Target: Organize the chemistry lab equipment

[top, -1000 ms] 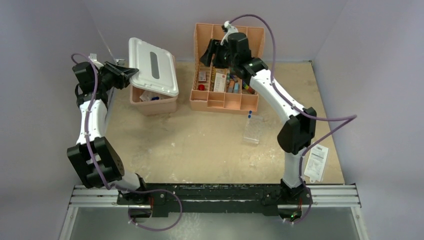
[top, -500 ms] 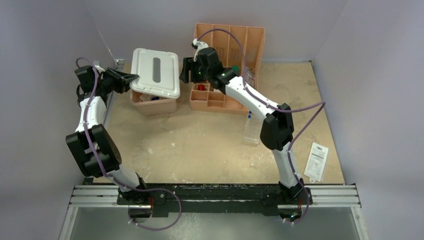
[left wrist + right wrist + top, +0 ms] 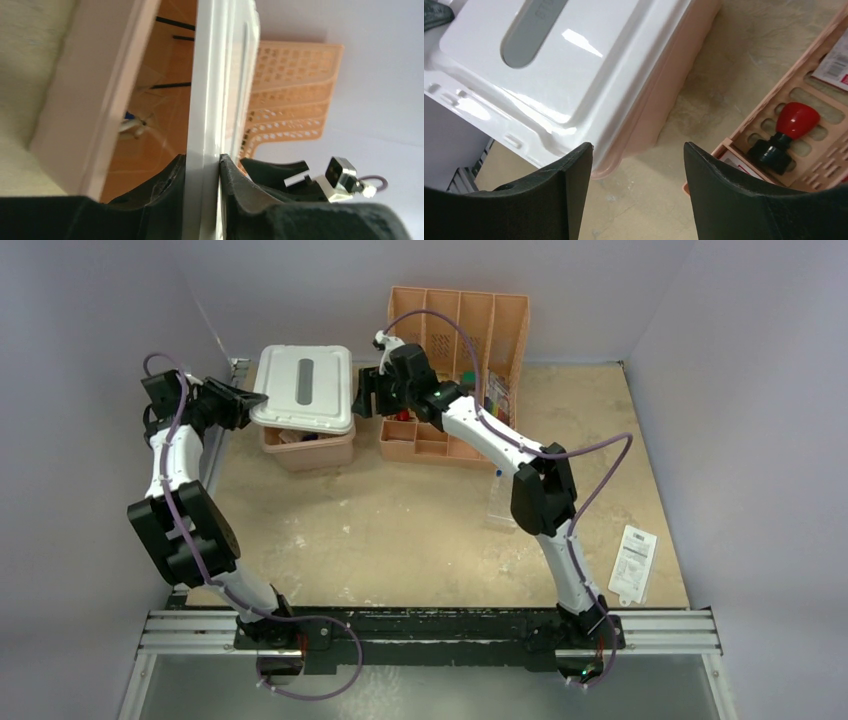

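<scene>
The left hand is clamped tight on one thin edge of the white lid, which sits tilted over the pink bin with a gap on the gripped side. Such a narrow pinch is the likely weak point: the lid could slip or pivot and come down crooked. If anything inside stands above the rim, it could catch and keep the lid from seating. The right hand is wide open and holds nothing. It hangs just beside the lid's far edge and the bin's corner, so a careless approach could knock the lid loose or shove the bin into the orange tray next to it.

Part of the equipment lies inside the bin: thin black wires and a small blue-capped piece show through the gap. Much of the rest is in the orange tray. A clear tube rack lies in front of the tray with blue-capped tubes at its far end, partly hidden by the right arm. A flat packet lies well apart near the right edge.
</scene>
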`<state>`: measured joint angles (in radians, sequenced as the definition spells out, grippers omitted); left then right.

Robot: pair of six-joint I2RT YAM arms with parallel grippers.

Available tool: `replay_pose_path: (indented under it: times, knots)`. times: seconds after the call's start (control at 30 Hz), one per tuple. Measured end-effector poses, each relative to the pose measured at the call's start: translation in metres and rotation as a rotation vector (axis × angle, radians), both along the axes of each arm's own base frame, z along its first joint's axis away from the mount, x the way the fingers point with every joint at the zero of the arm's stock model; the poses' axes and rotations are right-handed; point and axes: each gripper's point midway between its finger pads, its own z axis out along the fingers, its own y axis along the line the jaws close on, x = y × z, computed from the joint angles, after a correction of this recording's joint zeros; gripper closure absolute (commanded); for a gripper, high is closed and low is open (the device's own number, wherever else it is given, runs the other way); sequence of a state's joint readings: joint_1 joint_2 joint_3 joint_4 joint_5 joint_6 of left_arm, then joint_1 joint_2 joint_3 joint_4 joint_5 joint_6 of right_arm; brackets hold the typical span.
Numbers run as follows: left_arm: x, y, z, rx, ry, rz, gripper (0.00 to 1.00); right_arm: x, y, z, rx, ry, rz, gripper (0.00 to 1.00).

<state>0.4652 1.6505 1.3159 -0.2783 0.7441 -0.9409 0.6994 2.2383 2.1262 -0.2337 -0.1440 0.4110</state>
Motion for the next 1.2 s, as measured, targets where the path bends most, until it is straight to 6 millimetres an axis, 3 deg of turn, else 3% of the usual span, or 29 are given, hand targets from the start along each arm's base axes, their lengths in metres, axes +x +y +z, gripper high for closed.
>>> replay_pose_path:
  times: [0.23, 0.4, 0.77, 1.03, 1.2]
  knots:
    - [-0.006, 0.019, -0.028, 0.105, 0.124, 0.053, 0.53, -0.004, 0.011, -0.026, 0.006, 0.059, 0.045, 0.3]
    - [-0.019, 0.029, -0.048, 0.165, 0.225, 0.081, 0.48, -0.002, 0.012, -0.02, 0.016, 0.048, 0.042, 0.3]
    - [-0.031, 0.04, -0.059, 0.278, 0.295, 0.087, 0.47, 0.002, 0.009, -0.012, 0.01, 0.023, 0.016, 0.3]
    - [-0.027, 0.021, -0.056, 0.432, 0.315, 0.03, 0.48, -0.003, 0.022, 0.012, 0.02, -0.032, 0.037, 0.34]
    - [-0.031, 0.021, -0.059, 0.49, 0.337, 0.027, 0.5, -0.007, 0.029, 0.006, 0.007, -0.031, 0.053, 0.36]
